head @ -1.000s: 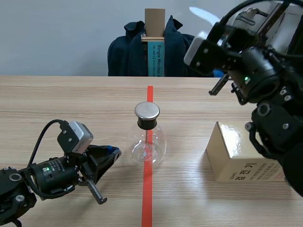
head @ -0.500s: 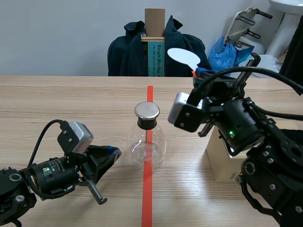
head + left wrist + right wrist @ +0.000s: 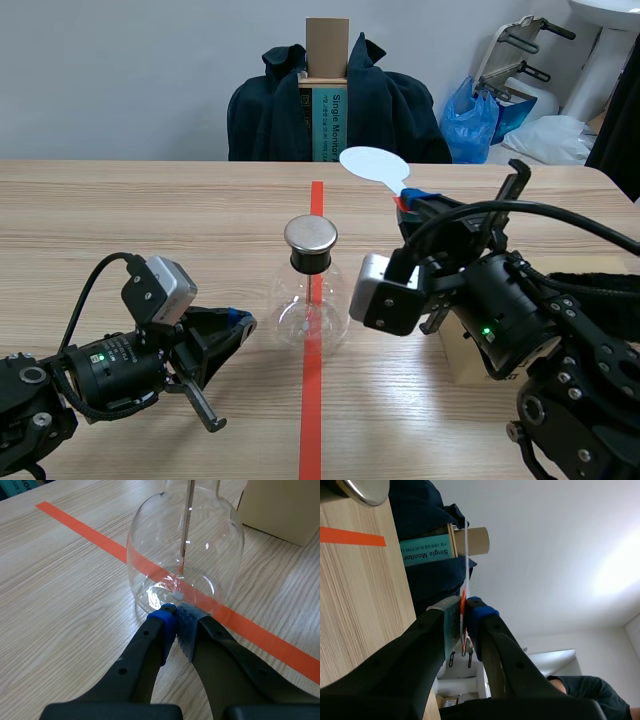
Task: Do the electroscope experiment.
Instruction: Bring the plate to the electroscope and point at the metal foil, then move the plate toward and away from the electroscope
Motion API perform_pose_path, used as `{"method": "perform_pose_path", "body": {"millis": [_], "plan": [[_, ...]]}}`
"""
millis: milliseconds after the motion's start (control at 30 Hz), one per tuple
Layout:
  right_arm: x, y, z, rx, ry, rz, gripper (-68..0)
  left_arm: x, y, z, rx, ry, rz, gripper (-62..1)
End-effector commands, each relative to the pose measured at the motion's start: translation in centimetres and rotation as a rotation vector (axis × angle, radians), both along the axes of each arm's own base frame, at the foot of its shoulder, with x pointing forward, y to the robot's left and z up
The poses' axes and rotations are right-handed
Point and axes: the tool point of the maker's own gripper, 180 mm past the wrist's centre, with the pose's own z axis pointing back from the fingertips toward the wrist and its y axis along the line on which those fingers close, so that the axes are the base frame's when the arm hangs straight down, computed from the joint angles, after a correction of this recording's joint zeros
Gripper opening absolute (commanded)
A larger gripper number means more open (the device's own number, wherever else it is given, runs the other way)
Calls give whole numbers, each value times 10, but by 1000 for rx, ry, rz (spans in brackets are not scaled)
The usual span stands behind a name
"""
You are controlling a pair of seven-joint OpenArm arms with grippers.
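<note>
The flask (image 3: 312, 300) stands upright on the tabletop (image 3: 150, 210), astride the tape line (image 3: 316, 200). Its steel cap (image 3: 311, 235) faces up, and a thin rod (image 3: 187, 525) hangs straight down inside the glass, so its long axis is vertical.

The right gripper (image 3: 464, 612) is clamped narrow on the red handle of a white paddle (image 3: 373, 165), pads pressed to either side. In the scene view the paddle stands above the tabletop, higher than the cap, to its right and farther from the robot. Its long axis runs from the gripper up and leftward, with the white blade leading and tilted toward the flask side. In the right wrist view the blade shows edge-on as a thin pale line ahead of the fingers, with the cap well off to one side.

So the next move likely hinges on that gap: the blade has to travel left, nearer the robot and down to reach the cap. The right arm is the one placed for it.

The left gripper (image 3: 176, 620) lies low on the tabletop with fingers closed together on nothing. Its tips are at the foot of the flask and stop a little short of the glass. A box (image 3: 280, 510) sits beyond the flask.
</note>
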Motion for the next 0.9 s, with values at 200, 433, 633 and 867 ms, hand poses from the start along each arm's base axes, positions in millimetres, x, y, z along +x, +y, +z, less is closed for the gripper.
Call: {"method": "perform_pose_path", "body": {"millis": [200,433,633,867], "plan": [[-10,4,-1,-44,-15,40,-669,6,-3,11,-26,-31,4,-577],[-18,13,-3,-61,-19,102,-669,6,-3,11,-26,-31,4,-577],[-28,27,-6,-102,-36,199,-669,6,-3,11,-26,-31,4,-577],[-40,39,-9,-137,-46,288,-669,6,-3,11,-26,-31,4,-577]]}}
